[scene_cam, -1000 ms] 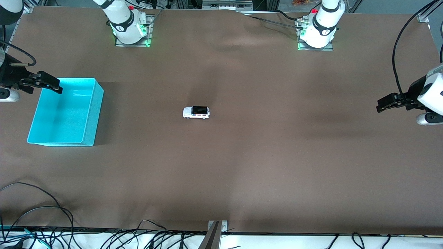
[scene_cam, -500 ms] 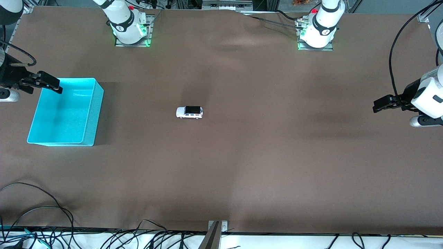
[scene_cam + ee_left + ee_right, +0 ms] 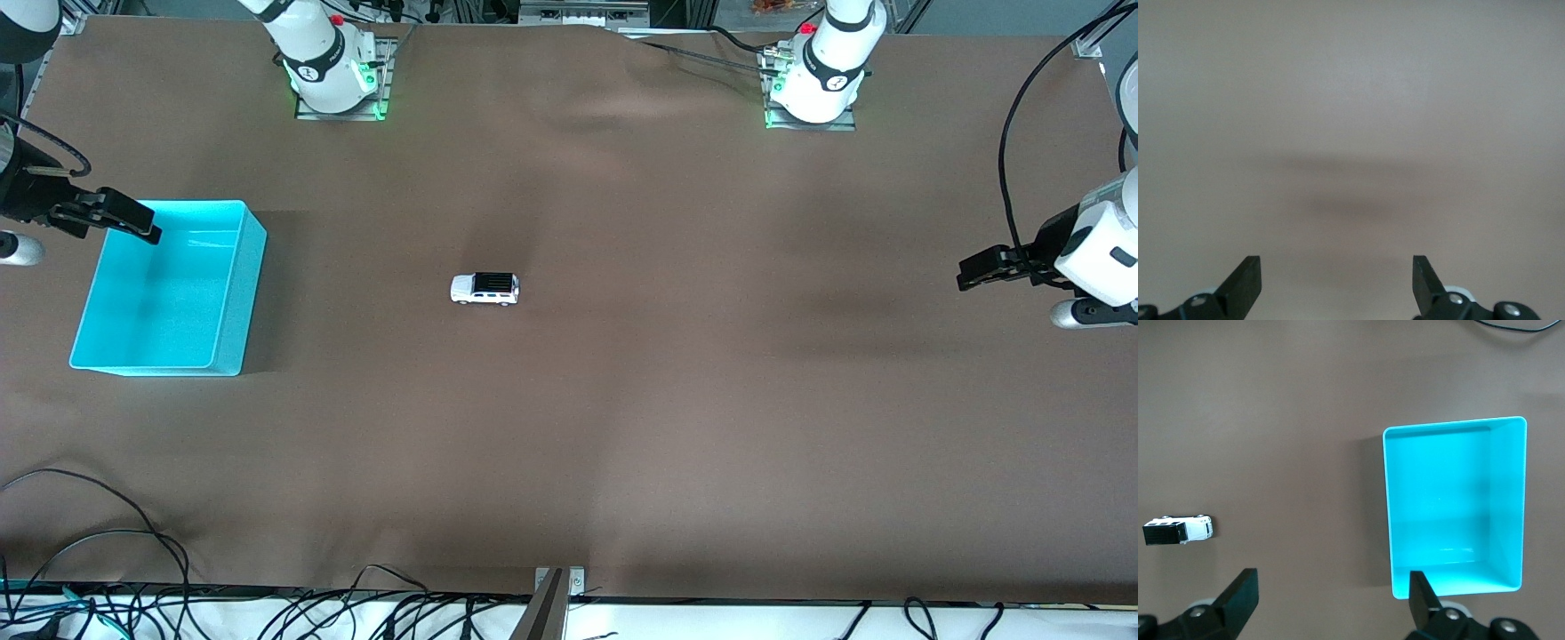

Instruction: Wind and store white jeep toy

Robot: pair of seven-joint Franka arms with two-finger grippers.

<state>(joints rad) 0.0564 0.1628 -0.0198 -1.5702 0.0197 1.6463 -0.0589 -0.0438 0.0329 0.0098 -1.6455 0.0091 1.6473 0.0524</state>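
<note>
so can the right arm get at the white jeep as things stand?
Probably yes. The white jeep toy sits alone on bare brown cloth, nothing beside it. The right claw hangs open over the turquoise bin; the bin is off to the side, not between.

The worktop [image 3: 676,400] is covered by a brown cloth that lies mostly flat, with soft wrinkles near the edge where the arm bases stand. Two things rest directly on it. The white jeep toy [image 3: 484,289] sits on its wheels near the middle, its length running along the worktop from one arm's end toward the other. The turquoise bin [image 3: 240,293] stands open-topped toward the right arm's end, well apart from the toy, with nothing visible inside it.
</note>
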